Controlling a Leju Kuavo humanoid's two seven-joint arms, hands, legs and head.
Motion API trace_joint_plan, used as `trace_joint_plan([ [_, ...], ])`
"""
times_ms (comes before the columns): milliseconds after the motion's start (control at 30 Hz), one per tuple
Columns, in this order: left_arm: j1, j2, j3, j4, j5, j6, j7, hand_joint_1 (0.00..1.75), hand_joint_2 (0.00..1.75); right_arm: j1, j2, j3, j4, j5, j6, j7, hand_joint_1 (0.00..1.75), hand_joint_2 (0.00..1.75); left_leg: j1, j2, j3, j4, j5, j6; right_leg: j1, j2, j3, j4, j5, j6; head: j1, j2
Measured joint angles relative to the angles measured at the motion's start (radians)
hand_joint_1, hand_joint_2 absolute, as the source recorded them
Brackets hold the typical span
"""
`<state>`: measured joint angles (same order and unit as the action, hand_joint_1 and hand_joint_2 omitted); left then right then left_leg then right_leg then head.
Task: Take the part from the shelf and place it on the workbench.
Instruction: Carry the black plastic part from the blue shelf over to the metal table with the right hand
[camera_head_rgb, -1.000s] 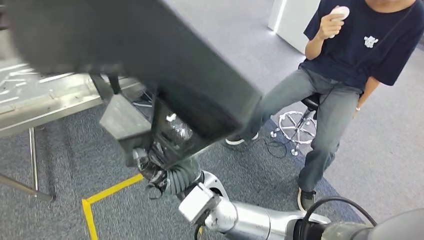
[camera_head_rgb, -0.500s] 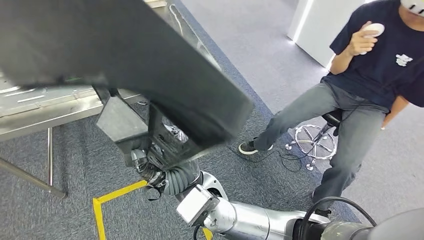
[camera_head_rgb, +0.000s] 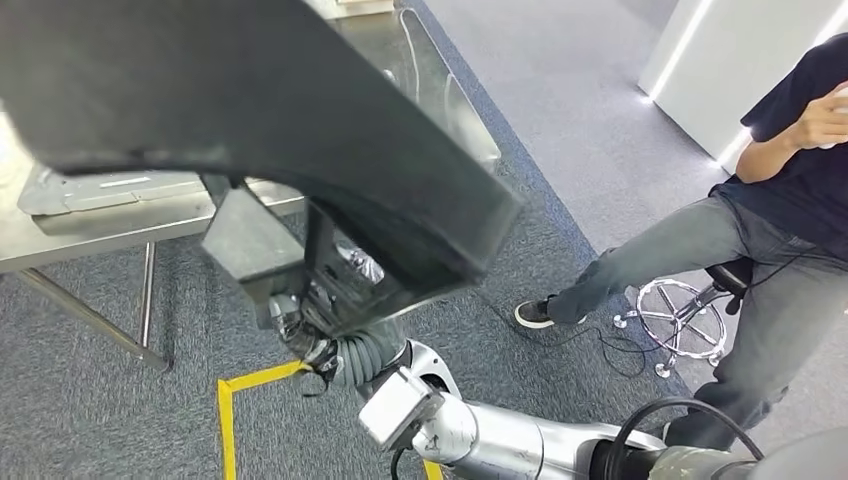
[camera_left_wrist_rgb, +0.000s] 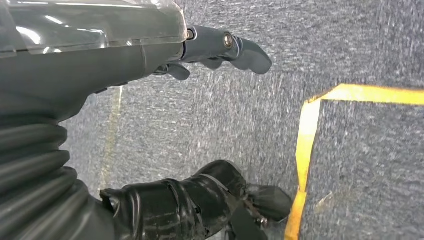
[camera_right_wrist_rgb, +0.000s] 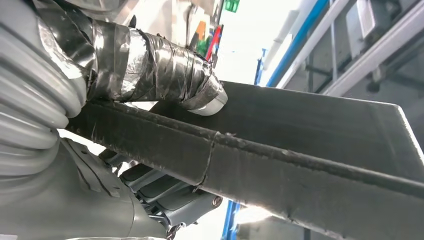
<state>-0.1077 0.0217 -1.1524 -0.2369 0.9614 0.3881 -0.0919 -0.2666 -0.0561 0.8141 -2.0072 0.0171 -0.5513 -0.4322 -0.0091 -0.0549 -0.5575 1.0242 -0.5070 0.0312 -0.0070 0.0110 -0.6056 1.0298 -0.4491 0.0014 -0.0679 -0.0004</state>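
Large dark sheet-metal part (camera_head_rgb: 250, 120) held up high in front of head camera, covering most of upper left of view, tilted, well above the carpet (camera_head_rgb: 620, 130). Right hand (camera_head_rgb: 320, 320) under the part's near end, clamped on its lower edge at the boxy bent flange. In right wrist view, tape-wrapped thumb (camera_right_wrist_rgb: 160, 70) pressed on one face of the part (camera_right_wrist_rgb: 300, 150), darker fingers (camera_right_wrist_rgb: 170, 195) curled against the other face, edge of the sheet pinched between. Firm grasp, hand closed around the part. Silver right arm (camera_head_rgb: 500, 440) coming in from lower right, grey ribbed wrist cover just behind the hand. Left hand (camera_left_wrist_rgb: 165, 55) hanging over grey carpet, holding nothing, thumb (camera_left_wrist_rgb: 235, 45) sticking out straight, other fingers mostly hidden behind the cover, so spread not fully readable but nothing gripped. Steel workbench (camera_head_rgb: 110, 215) at left of head view, partly hidden behind the part, metal legs on carpet; part not touching the bench, held apart from it in the air. Shiny flat metal pieces lying on bench top (camera_head_rgb: 100, 190). Yellow floor tape (camera_head_rgb: 232, 410) forming a corner on carpet below the right hand, also seen in left wrist view. Person (camera_head_rgb: 790, 220) seated on a wheeled stool (camera_head_rgb: 690, 320) at right, one hand raised near chest, foot (camera_head_rgb: 535, 313) out on carpet. White cabinet (camera_head_rgb: 740, 70) behind the person.
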Motion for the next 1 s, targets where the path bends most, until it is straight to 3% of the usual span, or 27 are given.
trace_joint_plan([
  [67, 0.000, 0.000, 0.000, 0.000, 0.000, 0.000, 0.000, 0.00, 1.75, -0.001, 0.001, 0.000, 0.000, -0.008, 0.002, -0.007, 1.75, 1.75, 0.001, 0.019, -0.021, 0.050, -0.025, -0.013, -0.005, -0.004, 0.017, -0.013, -0.002, -0.011, -0.002, 0.000],
  [167, 0.000, 0.000, 0.000, 0.000, 0.000, 0.000, 0.000, 0.00, 1.75, 0.000, 0.001, 0.000, 0.001, -0.016, 0.004, -0.014, 1.75, 1.75, 0.011, 0.039, -0.134, 0.237, -0.086, -0.030, -0.004, -0.015, 0.036, -0.018, -0.016, -0.020, -0.002, 0.000],
  [200, 0.000, -0.001, 0.000, 0.000, -0.001, 0.000, 0.000, 0.00, 1.75, 0.001, 0.001, 0.000, 0.002, -0.017, 0.005, -0.015, 1.75, 1.75, 0.015, 0.040, -0.164, 0.275, -0.087, -0.034, -0.004, -0.017, 0.042, -0.018, -0.021, -0.020, -0.002, 0.000],
  [233, 0.001, -0.001, 0.000, 0.000, -0.001, 0.000, 0.000, 0.00, 1.75, 0.002, 0.001, 0.000, 0.002, -0.017, 0.005, -0.015, 1.75, 1.75, 0.018, 0.042, -0.176, 0.276, -0.067, -0.036, -0.004, -0.018, 0.049, -0.018, -0.027, -0.019, -0.002, 0.000],
  [300, 0.002, -0.001, 0.000, 0.000, -0.001, 0.000, 0.000, 0.00, 1.75, 0.001, 0.001, 0.000, 0.002, -0.017, 0.005, -0.015, 1.75, 1.75, 0.022, 0.048, -0.141, 0.169, 0.016, -0.038, -0.005, -0.018, 0.067, -0.018, -0.040, -0.015, -0.002, 0.000],
  [367, 0.001, -0.001, 0.000, 0.000, -0.002, 0.000, 0.000, 0.00, 1.75, 0.001, 0.001, 0.000, 0.002, -0.017, 0.005, -0.017, 1.75, 1.75, 0.018, 0.055, -0.087, 0.048, 0.065, -0.032, -0.003, -0.018, 0.079, -0.017, -0.053, -0.005, -0.003, 0.000],
  [400, -0.001, -0.001, 0.000, 0.000, -0.003, 0.000, 0.000, 0.00, 1.75, 0.001, 0.001, 0.000, 0.002, -0.017, 0.005, -0.017, 1.75, 1.75, 0.015, 0.056, -0.072, 0.017, 0.070, -0.027, -0.002, -0.018, 0.081, -0.018, -0.058, 0.002, -0.002, 0.000],
  [533, 0.000, -0.001, 0.000, 0.000, -0.003, 0.000, -0.001, 0.00, 1.75, 0.000, 0.001, 0.000, 0.002, -0.017, 0.006, -0.018, 1.75, 1.75, 0.012, 0.051, -0.053, -0.005, 0.058, 0.001, -0.004, -0.019, 0.085, -0.010, -0.076, 0.023, 0.002, 0.000],
  [600, 0.000, -0.001, 0.000, 0.000, -0.003, 0.000, -0.002, 0.00, 1.75, 0.000, 0.001, 0.000, 0.002, -0.017, 0.006, -0.018, 1.75, 1.75, 0.014, 0.050, -0.039, -0.014, 0.054, 0.015, -0.005, -0.017, 0.043, 0.075, -0.114, 0.029, 0.006, 0.000],
  [667, -0.001, 0.000, 0.000, 0.000, -0.003, 0.000, -0.002, 0.00, 1.75, 0.001, 0.000, 0.000, 0.002, -0.017, 0.006, -0.019, 1.75, 1.75, 0.012, 0.049, -0.030, -0.014, 0.044, 0.025, -0.003, -0.015, -0.044, 0.219, -0.163, 0.030, 0.010, 0.000],
  [700, -0.001, 0.000, 0.000, 0.000, -0.003, 0.000, -0.002, 0.00, 1.75, 0.003, 0.000, 0.000, 0.002, -0.017, 0.006, -0.019, 1.75, 1.75, 0.010, 0.047, -0.024, -0.014, 0.039, 0.027, -0.003, -0.014, -0.083, 0.272, -0.169, 0.031, 0.012, 0.000],
  [733, 0.000, 0.000, 0.000, 0.000, -0.003, 0.000, -0.002, 0.00, 1.75, 0.004, 0.000, 0.000, 0.002, -0.017, 0.006, -0.019, 1.75, 1.75, 0.010, 0.045, -0.017, -0.013, 0.032, 0.027, -0.003, -0.014, -0.103, 0.285, -0.153, 0.031, 0.013, 0.000],
  [767, 0.001, 0.000, 0.000, 0.000, -0.003, 0.000, -0.002, 0.00, 1.75, 0.005, 0.000, 0.000, 0.003, -0.017, 0.006, -0.019, 1.75, 1.75, 0.009, 0.043, -0.008, -0.012, 0.025, 0.026, -0.003, -0.014, -0.103, 0.257, -0.116, 0.029, 0.013, 0.000],
  [833, 0.002, 0.000, 0.000, 0.000, -0.004, 0.000, -0.002, 0.00, 1.75, 0.005, 0.000, 0.000, 0.002, -0.017, 0.006, -0.019, 1.75, 1.75, 0.010, 0.038, 0.012, -0.010, 0.009, 0.022, -0.004, -0.013, -0.060, 0.128, -0.027, 0.024, 0.015, 0.000],
  [867, 0.000, 0.000, 0.000, 0.000, -0.005, -0.001, -0.002, 0.00, 1.75, 0.004, 0.000, 0.000, 0.003, -0.017, 0.006, -0.019, 1.75, 1.75, 0.008, 0.035, 0.018, -0.008, 0.000, 0.017, -0.003, -0.012, -0.034, 0.066, -0.001, 0.021, 0.014, 0.000],
  [933, -0.002, 0.000, 0.000, 0.000, -0.005, -0.001, -0.002, 0.00, 1.75, 0.003, 0.000, 0.000, 0.003, -0.017, 0.006, -0.019, 1.75, 1.75, 0.007, 0.033, 0.023, -0.009, -0.010, 0.005, 0.001, -0.010, -0.007, 0.009, 0.007, 0.013, 0.015, 0.000],
  [1000, -0.003, 0.000, 0.000, 0.000, -0.006, -0.001, -0.003, 0.00, 1.75, 0.002, 0.000, 0.000, 0.002, -0.017, 0.007, -0.019, 1.75, 1.75, 0.007, 0.033, 0.026, -0.012, -0.016, -0.006, 0.001, -0.008, -0.001, -0.001, 0.002, 0.003, 0.016, 0.000],
])
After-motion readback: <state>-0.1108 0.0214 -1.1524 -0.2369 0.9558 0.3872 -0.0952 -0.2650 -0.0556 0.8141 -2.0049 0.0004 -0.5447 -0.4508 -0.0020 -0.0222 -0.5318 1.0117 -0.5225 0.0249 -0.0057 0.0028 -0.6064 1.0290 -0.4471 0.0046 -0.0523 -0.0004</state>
